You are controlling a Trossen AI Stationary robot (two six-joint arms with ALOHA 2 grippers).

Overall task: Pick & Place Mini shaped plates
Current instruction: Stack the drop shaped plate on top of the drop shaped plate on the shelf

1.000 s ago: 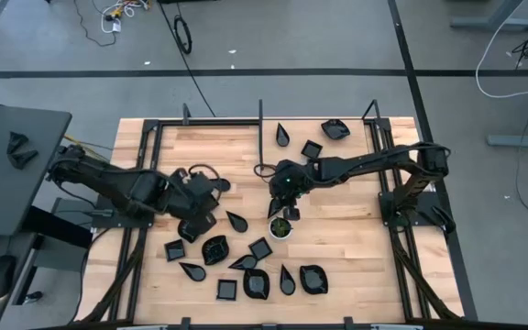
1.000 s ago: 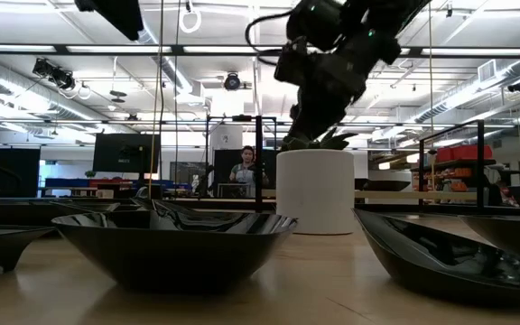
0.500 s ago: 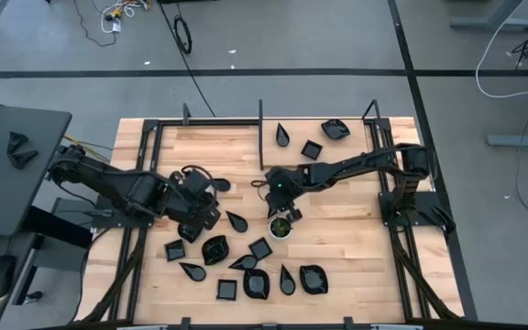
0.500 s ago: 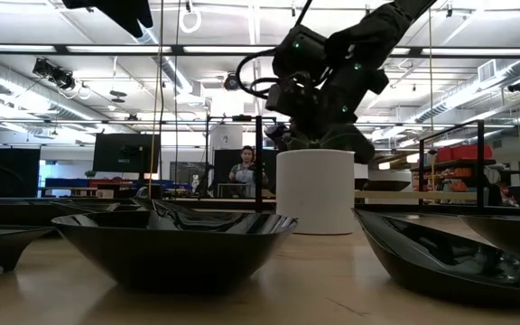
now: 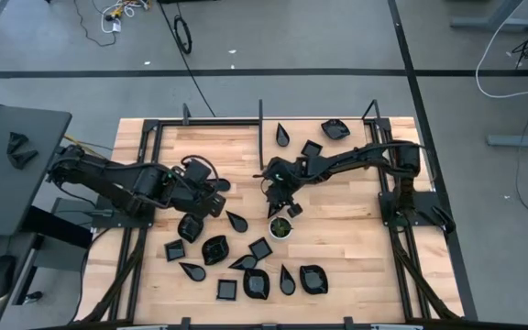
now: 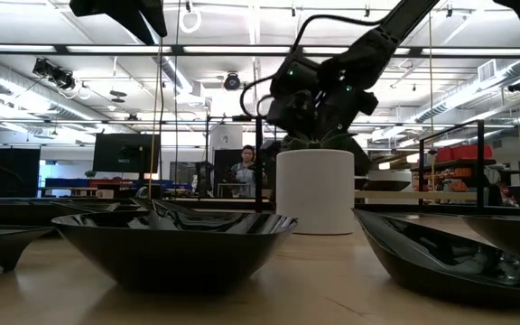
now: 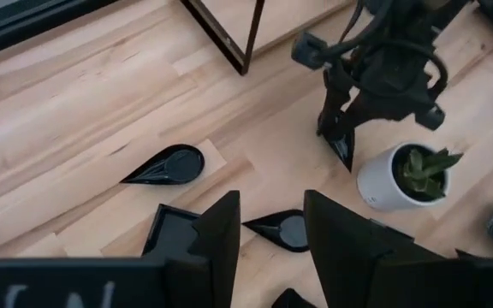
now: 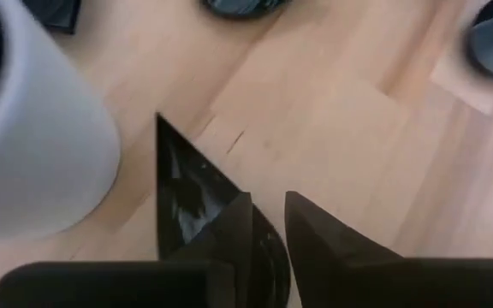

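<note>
My right gripper (image 5: 280, 195) is shut on one glossy black teardrop plate (image 8: 185, 198). It hovers just on the far side of a white pot with a green plant (image 5: 280, 227). The left wrist view shows this plate (image 7: 342, 145) on edge under the dark fingers. My left gripper (image 5: 211, 199) is open above the left part of the plate cluster. A teardrop plate (image 7: 279, 229) lies on the wood in line with its gap, and a square plate (image 7: 174, 231) lies beside it. Several more black plates (image 5: 246, 270) lie flat toward the near edge. Three plates (image 5: 312, 148) lie near the far edge. My right gripper pinches the teardrop plate between its two fingers (image 8: 229, 229), at the wide end (image 8: 197, 224), coming from above and pointing down. The plate stands on edge below the fingers with its pointed tip (image 8: 160, 122) away from them. Whether its low edge (image 7: 348, 165) touches the table cannot be told.
The white pot (image 7: 398, 178) stands right beside the held plate. A black metal frame with upright posts (image 5: 260, 128) runs along the table's edges. Bare wood (image 5: 346, 229) lies right of the pot. A dark desk (image 5: 7, 165) stands off the left edge.
My right gripper, keeping the plate, has moved down toward the table. It has turned at the wrist and shows lower in the low view. My left gripper has shifted slightly toward the far edge.
</note>
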